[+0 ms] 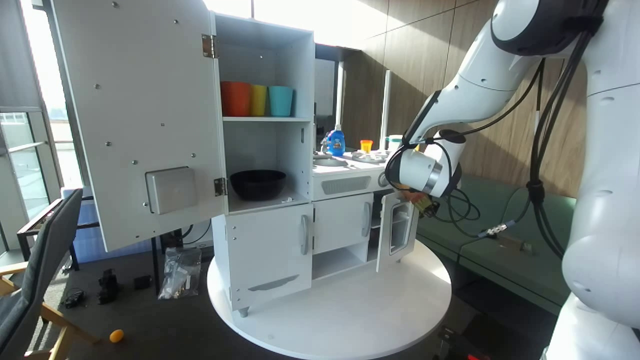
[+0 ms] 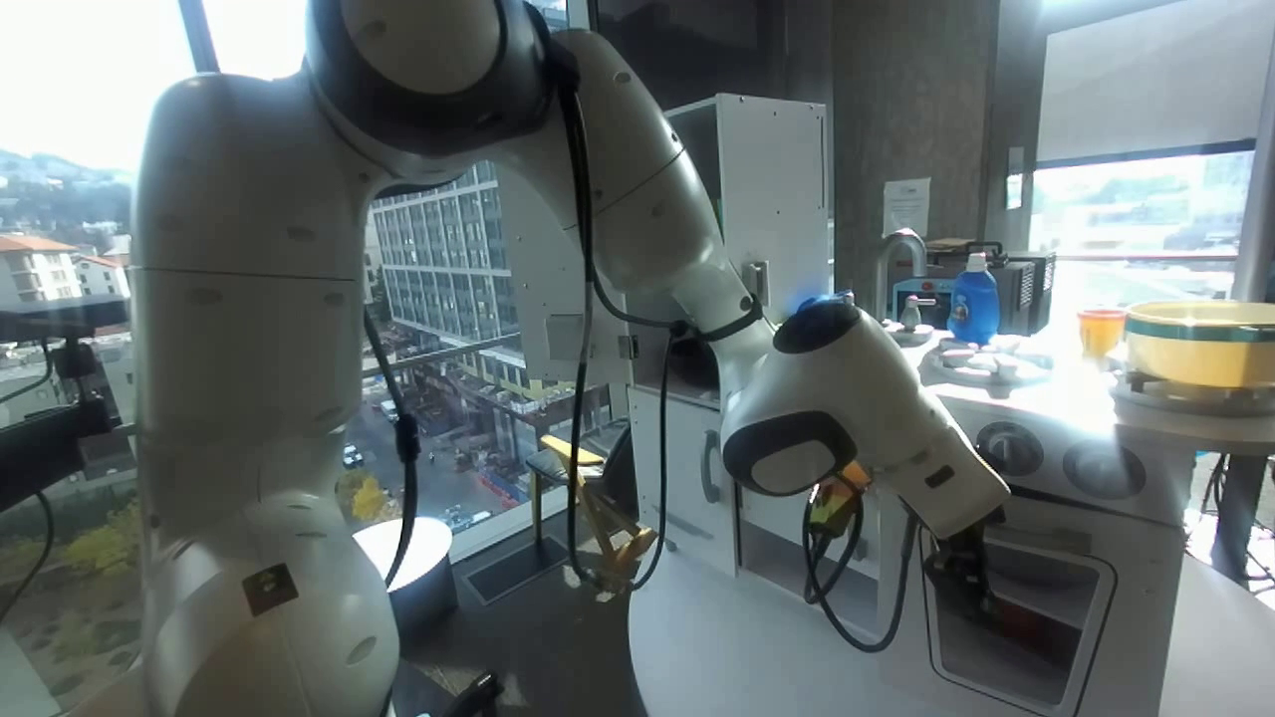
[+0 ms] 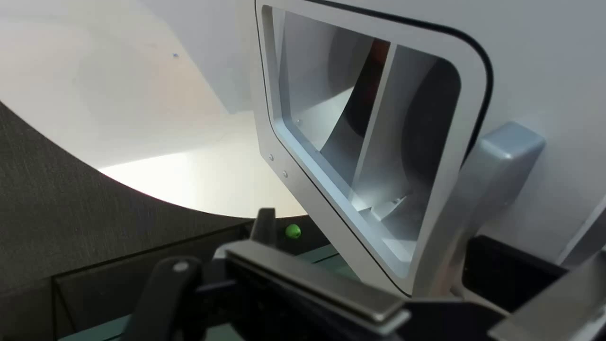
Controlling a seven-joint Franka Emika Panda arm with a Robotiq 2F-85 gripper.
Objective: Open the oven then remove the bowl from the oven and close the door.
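The oven [image 2: 1136, 573] is at the right end of the white toy kitchen, under two dark knobs. Its door [image 1: 385, 235], a white frame around a dark window, sticks out at the left edge with a dark gap beside it in an exterior view. A grey handle [image 3: 494, 166] runs along that door in the wrist view. My gripper [image 3: 450, 315] is close to the handle's lower end, fingers [image 3: 317, 279] apart, gripping nothing visible; contact with the handle cannot be told. In an exterior view the dark gripper [image 2: 971, 588] covers part of the window. The bowl is inside the oven.
A tall cabinet door [image 1: 135, 125] stands wide open at the left. On a shelf sits a black dish [image 1: 257, 185], with colored cups above. The counter holds a blue bottle [image 2: 974, 304] and a yellow pot [image 2: 1205, 349]. A cable [image 2: 847, 637] loops below the wrist.
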